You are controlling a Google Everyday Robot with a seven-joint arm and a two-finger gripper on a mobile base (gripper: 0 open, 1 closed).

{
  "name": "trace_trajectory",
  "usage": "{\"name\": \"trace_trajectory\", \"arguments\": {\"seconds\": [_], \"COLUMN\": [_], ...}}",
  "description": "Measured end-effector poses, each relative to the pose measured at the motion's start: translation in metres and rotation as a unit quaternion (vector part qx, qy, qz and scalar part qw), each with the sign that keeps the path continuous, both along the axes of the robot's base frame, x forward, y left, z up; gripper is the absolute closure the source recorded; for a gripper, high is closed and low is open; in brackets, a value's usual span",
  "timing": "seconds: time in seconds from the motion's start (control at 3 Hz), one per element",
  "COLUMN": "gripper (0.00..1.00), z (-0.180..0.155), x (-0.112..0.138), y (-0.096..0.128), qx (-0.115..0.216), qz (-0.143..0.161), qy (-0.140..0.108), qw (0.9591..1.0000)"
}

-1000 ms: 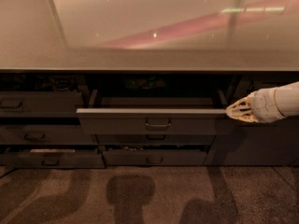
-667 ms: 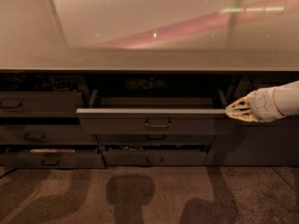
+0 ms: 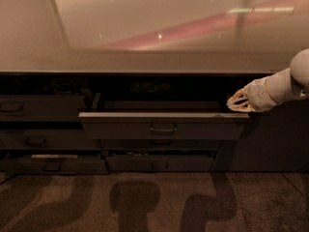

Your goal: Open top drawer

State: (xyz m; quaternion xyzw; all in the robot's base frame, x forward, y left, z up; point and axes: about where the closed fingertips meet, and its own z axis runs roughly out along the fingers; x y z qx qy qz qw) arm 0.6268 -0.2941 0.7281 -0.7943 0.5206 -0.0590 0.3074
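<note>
The top drawer (image 3: 125,127) is the widest dark grey-brown front in the middle of the cabinet. It stands pulled out toward me, with its small loop handle (image 3: 163,128) at centre and its dark inside showing behind the front. My gripper (image 3: 235,103) is at the end of the white arm coming in from the right. It sits at the drawer's top right corner, just above the front's upper edge.
Shorter drawers with the same handles are on the left (image 3: 34,108) and below (image 3: 159,162); the lowest ones stick out a little. A glossy countertop (image 3: 145,57) runs above. The carpeted floor (image 3: 145,202) lies in front, with shadows on it.
The view has not shifted; the arm's end now sits a little higher and farther right. The drawer stays pulled out as before.
</note>
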Motion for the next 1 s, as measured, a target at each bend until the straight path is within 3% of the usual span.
{"name": "trace_trajectory", "arguments": {"seconds": [0.33,0.67,1.0], "gripper": [1.0,1.0,1.0], "z": [-0.001,-0.014,-0.032], "x": [0.0,-0.002,-0.011], "y": [0.0,0.039,0.044], "qx": [0.0,-0.04,-0.051], "qz": [0.0,0.039,0.051], "qy": [0.001,0.006,0.021], "qw": [1.0,0.9984,0.9972]}}
